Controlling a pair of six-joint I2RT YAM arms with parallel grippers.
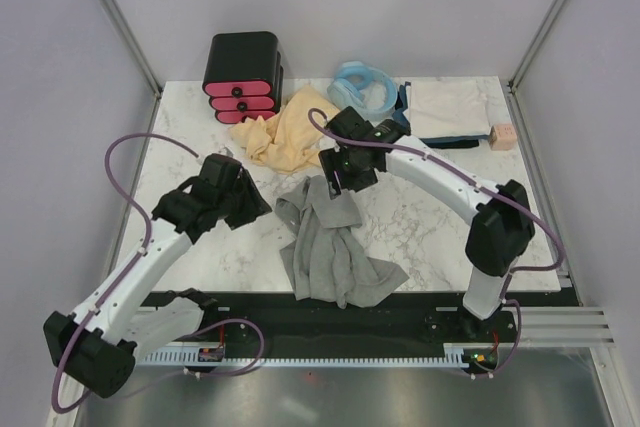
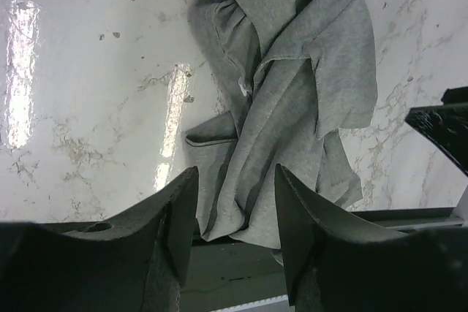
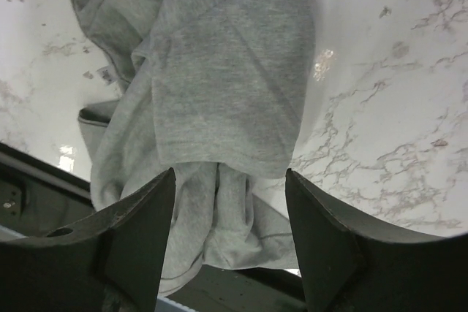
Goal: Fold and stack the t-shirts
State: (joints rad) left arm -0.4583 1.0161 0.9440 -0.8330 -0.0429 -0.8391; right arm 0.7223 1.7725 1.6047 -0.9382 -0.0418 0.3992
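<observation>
The left gripper (image 2: pixel 235 174) has its jaws partly apart and holds nothing. It hangs just to the left of one crumpled grey t-shirt (image 1: pixel 330 247). The right gripper (image 3: pixel 229 174) has its jaws spread wide and is also empty, just above the far end of the same shirt.

The grey shirt lies bunched at the middle of the table, and its lower edge spills over the near table edge onto a black strip (image 1: pixel 300 309). Bare marble lies open on both sides of it, wider on the right and front left.

The white marble table (image 1: pixel 180 162) sits between plain grey walls with metal corner posts.

At the far edge, from left to right:
- One black box (image 1: pixel 243 65) with three pink drawers.
- One tan-yellow t-shirt (image 1: pixel 290 132), rumpled and just beside the box.
- One light-blue coiled hose (image 1: pixel 363 88).
- One whitish t-shirt (image 1: pixel 447 107), folded flat on dark cloth (image 1: pixel 445 142) that shows at its near edge.
- One small pink block (image 1: pixel 502 135), near the right edge.

Both arms reach in from the near edge.
</observation>
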